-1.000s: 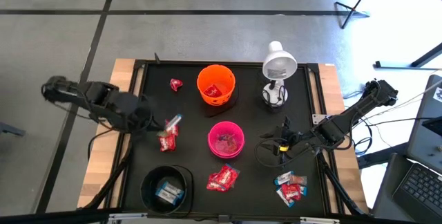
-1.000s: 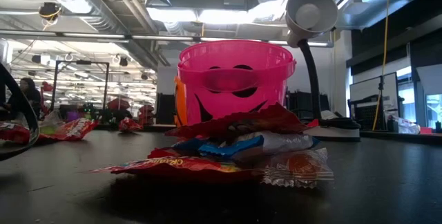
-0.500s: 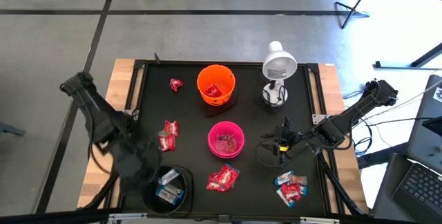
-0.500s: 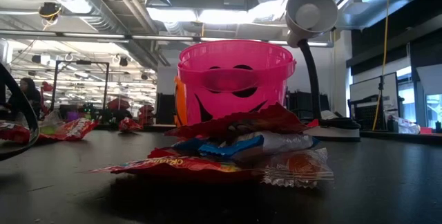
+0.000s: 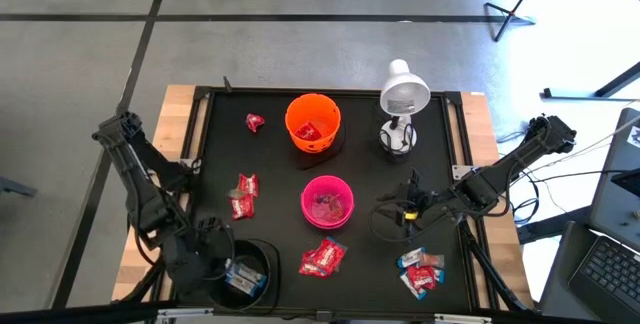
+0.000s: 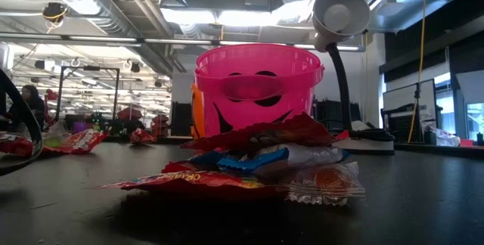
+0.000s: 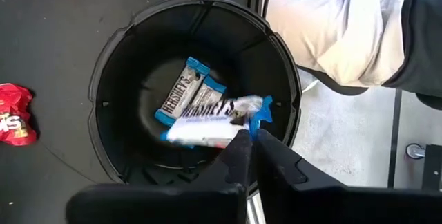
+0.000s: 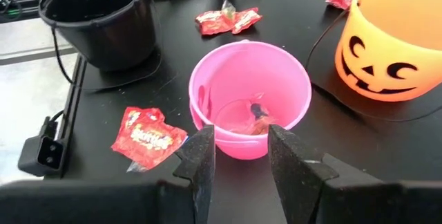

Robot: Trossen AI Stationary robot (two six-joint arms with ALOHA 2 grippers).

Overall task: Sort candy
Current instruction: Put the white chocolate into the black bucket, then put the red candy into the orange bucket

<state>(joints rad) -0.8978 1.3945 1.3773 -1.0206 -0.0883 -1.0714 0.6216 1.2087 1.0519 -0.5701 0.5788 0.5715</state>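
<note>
- The left gripper (image 7: 250,141) hangs over the black bowl (image 5: 262,255), at the table's near-left corner; its jaws stand narrow, pinching the end of a blue-and-white candy bar (image 7: 214,122) above the bowl's floor.
- More blue-and-white bars (image 7: 188,94) lie inside the black bowl.
- The right gripper (image 8: 239,156) waits on the far side of the pink bowl (image 5: 328,202) from the black bowl, jaws part open, holding nothing.
- Red candy (image 5: 323,257) lies on the mat just beside the black bowl, towards the pink bowl; another red pair (image 5: 243,195) lies behind the black bowl.
- The orange bowl (image 5: 313,122) stands beyond the pink bowl, a red candy inside it.
- A mixed candy pile (image 5: 421,271) lies well apart from the black bowl, under the right arm.
</note>
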